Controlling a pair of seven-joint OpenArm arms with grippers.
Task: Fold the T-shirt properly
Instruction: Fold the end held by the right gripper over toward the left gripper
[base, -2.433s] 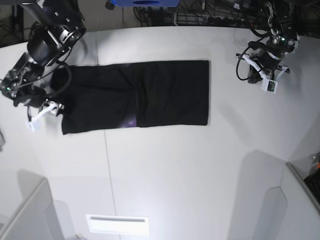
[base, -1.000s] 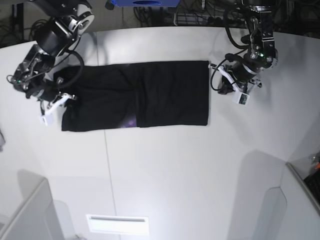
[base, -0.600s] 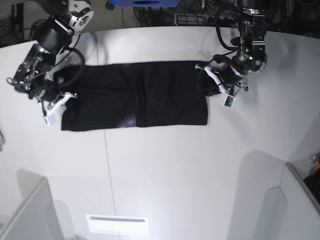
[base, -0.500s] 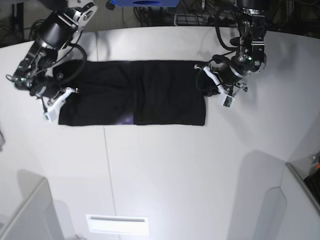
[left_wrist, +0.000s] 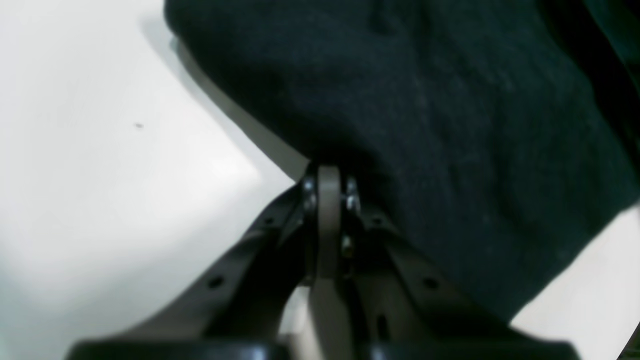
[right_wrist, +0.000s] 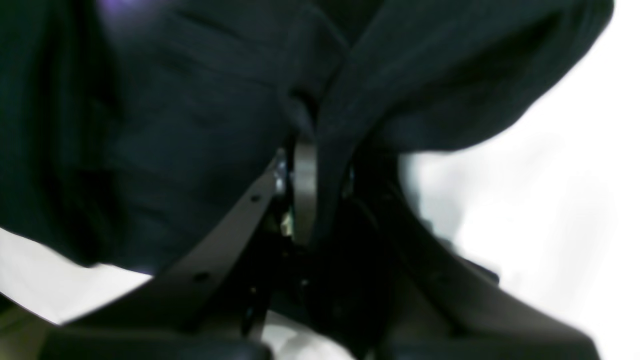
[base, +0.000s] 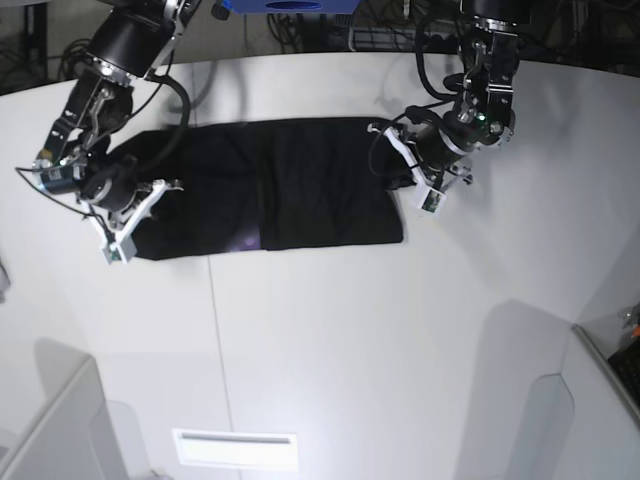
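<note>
Now both claws grip the T-shirt (base: 270, 185)
Left gripper (base: 400, 170) pinches its right-frame edge; right gripper (base: 135, 200) clamps the left-frame edge.

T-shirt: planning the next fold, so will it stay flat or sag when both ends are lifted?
The T-shirt is probably floppy: it bunches at the right pincer. Its unheld middle likely sags. Both pincers, left too, pinch only edges.

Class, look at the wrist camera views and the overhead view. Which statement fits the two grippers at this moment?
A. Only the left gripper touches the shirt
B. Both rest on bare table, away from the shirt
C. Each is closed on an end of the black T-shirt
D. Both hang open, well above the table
C: the left gripper and the right gripper each pinch black cloth of the T-shirt, one at each end.
</note>
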